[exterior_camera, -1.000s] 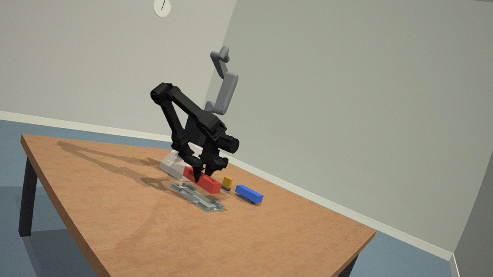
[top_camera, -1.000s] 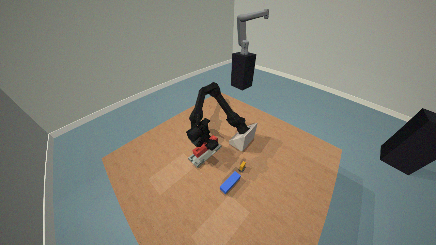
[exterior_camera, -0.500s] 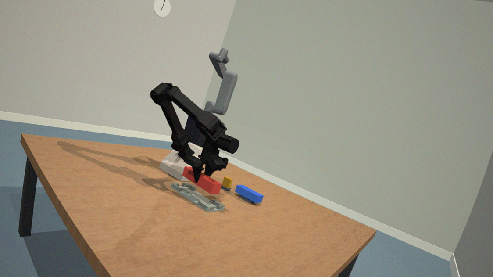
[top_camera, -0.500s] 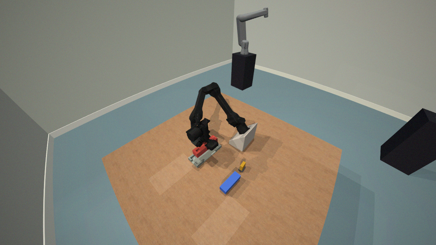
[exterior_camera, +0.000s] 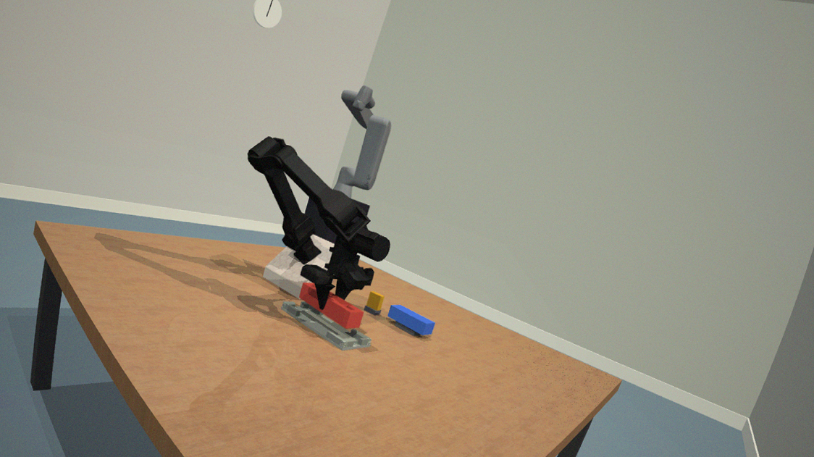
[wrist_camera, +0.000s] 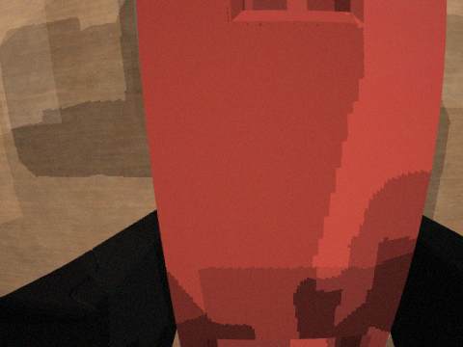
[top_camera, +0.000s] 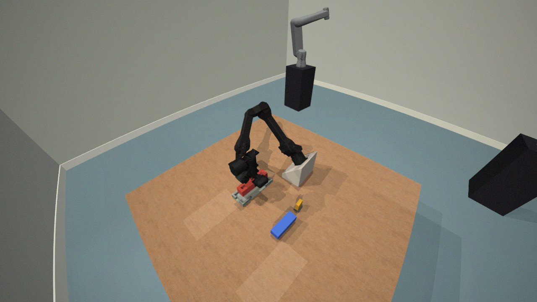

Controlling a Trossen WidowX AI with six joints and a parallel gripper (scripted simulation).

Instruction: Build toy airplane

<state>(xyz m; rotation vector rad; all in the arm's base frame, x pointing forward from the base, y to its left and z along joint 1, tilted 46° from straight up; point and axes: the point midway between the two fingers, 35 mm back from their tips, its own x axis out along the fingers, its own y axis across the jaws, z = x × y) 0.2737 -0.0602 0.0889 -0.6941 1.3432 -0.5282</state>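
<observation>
The red fuselage (top_camera: 246, 187) (exterior_camera: 346, 314) (wrist_camera: 251, 145) is level and lined up lengthwise over the grey-green cradle jig (top_camera: 242, 201) (exterior_camera: 343, 342). It is very low over it; whether it touches is hard to tell. My gripper (exterior_camera: 331, 300) (wrist_camera: 282, 213) is shut on the fuselage, one finger on each long side. A socket in its top shows at the upper edge of the wrist view. The blue wing (top_camera: 283, 225) (exterior_camera: 411, 320) lies apart on the table, raised on a dark support. The small yellow tail fin (top_camera: 298, 204) (exterior_camera: 375, 300) stands near it on a dark base.
The arm's pale wedge-shaped base (top_camera: 299, 175) (exterior_camera: 281, 274) stands at the back, close to the jig. The wooden table (top_camera: 349, 233) (exterior_camera: 292, 406) carries everything. A grey arm (top_camera: 311, 17) on a black pedestal (top_camera: 299, 88) stands beyond the table.
</observation>
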